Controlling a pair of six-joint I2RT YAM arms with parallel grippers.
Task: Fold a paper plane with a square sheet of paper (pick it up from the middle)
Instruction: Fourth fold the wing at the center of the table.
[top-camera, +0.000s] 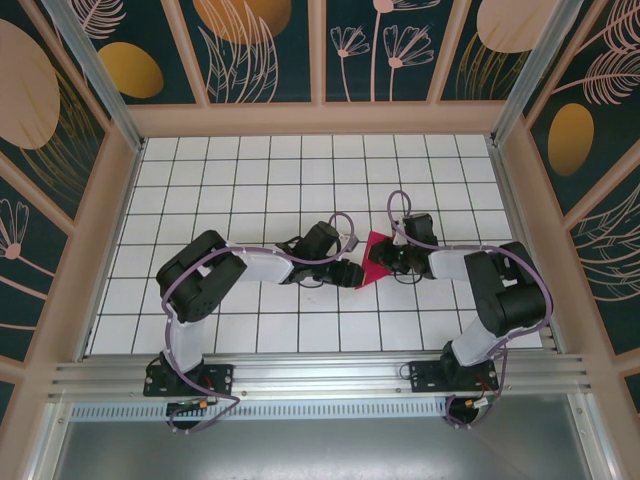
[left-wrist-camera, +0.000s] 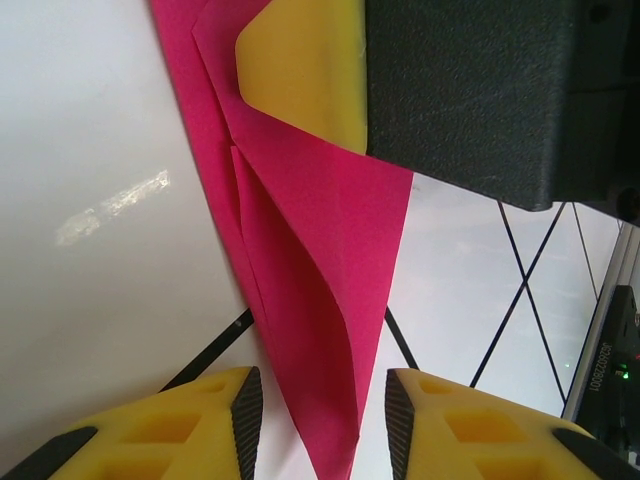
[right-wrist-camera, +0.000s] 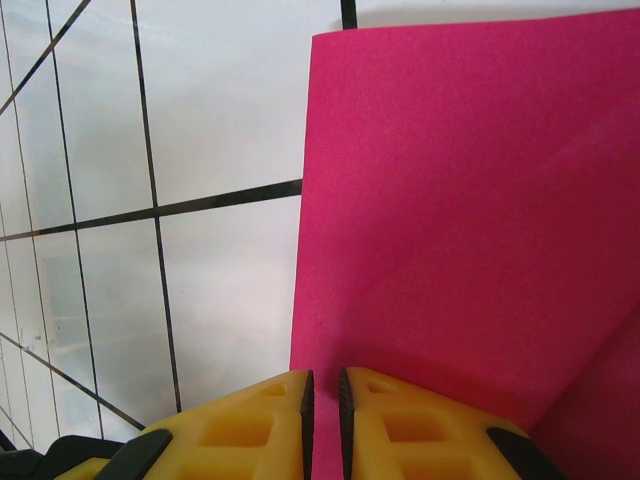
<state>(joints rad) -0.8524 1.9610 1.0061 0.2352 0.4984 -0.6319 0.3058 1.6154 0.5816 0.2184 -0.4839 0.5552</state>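
**Top view.** Pink paper (top-camera: 376, 256): folded to a wedge, broad at the far end and pointed at the near end, lying on the white tiled table (top-camera: 250, 180) between the two pincers. Left pincer (top-camera: 350, 272): reaching in from the left, just beside the near point of the wedge. Right pincer (top-camera: 393, 262): reaching in from the right, at the opposite edge of the paper, facing the left pincer across it.

**Left wrist view.** Left pincer (left-wrist-camera: 323, 425): yellow fingers (left-wrist-camera: 170, 435) apart, with a clear gap between the black pads. Pink paper (left-wrist-camera: 320, 240): narrow tip lying in that gap, apparently touching neither pad, then widening ahead of the fingertips. One loose flap curling up along the middle of the wedge. Farther ahead, one yellow finger (left-wrist-camera: 300, 70) of the right pincer resting on top of the paper, its black body beside it.

**Right wrist view.** Right pincer (right-wrist-camera: 322, 395): fingers almost together, with a narrow gap between the pads, pink paper showing through it. Pink paper (right-wrist-camera: 470, 220): spread ahead of the tips and off to their right, its straight left edge running forward from about the left finger, a fold line crossing near the right finger. Paper running on beneath the fingertips; pinched in the gap or merely pressed down, impossible to tell. To the left of the tips, bare table (right-wrist-camera: 220, 120) with black grid lines.
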